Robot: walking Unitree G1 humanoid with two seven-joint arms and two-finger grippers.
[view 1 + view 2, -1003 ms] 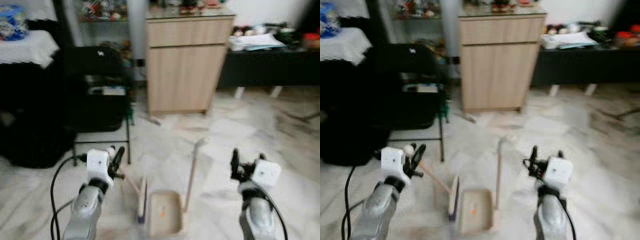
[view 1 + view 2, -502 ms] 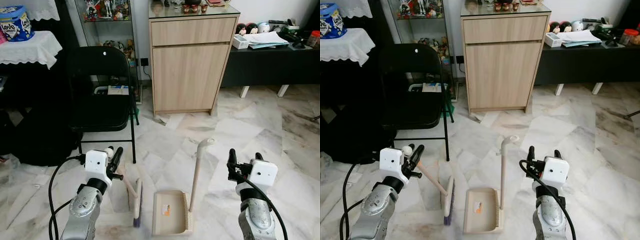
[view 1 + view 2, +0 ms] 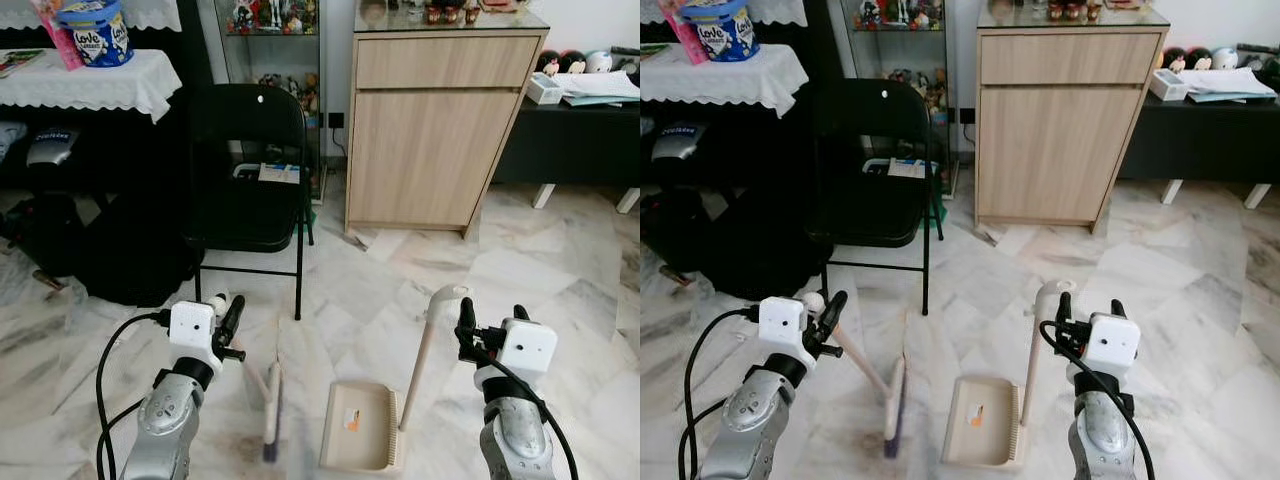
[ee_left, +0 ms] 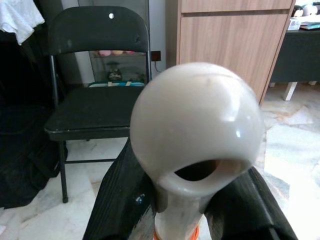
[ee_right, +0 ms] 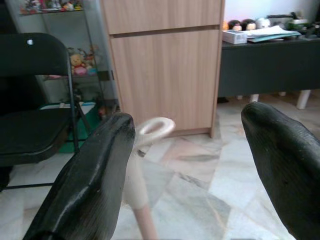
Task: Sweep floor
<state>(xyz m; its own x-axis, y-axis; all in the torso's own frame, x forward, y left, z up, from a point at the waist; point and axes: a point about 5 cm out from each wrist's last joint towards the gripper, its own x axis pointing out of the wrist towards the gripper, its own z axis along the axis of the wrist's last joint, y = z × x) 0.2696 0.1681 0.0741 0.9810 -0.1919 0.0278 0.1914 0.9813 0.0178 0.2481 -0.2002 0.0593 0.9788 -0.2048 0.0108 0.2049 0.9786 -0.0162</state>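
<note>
The left gripper (image 4: 187, 200) was closed on the broom (image 3: 262, 385), its jaws pinching the pale shaft just below the rounded knob at the top end; the shaft's long axis ran on a slant from the gripper down and away toward the robot's right, ending at the brush head, which rested on the marble floor (image 3: 560, 290); the brush head lay as a narrow strip pointing roughly away from the robot, purple bristles at its near end. The dustpan (image 3: 362, 438) sat flat on the floor just beside the brush head, on its right, its comb-toothed edge along the right side; its long handle (image 3: 428, 345) rose nearly upright from the middle of the pan's right side, leaning slightly to the right, its curved top hooking toward the right gripper (image 5: 185, 165). The right gripper hovered beside that handle top with its jaws spread wide and holding nothing; the handle's curved end showed just past one black finger (image 5: 87, 180). Farther off on the floor stood a black folding chair (image 3: 248, 165) and a wooden cabinet (image 3: 432, 130); a white-clothed table (image 3: 95, 80) carrying a blue tub (image 3: 97, 32) stood at the far left.
</note>
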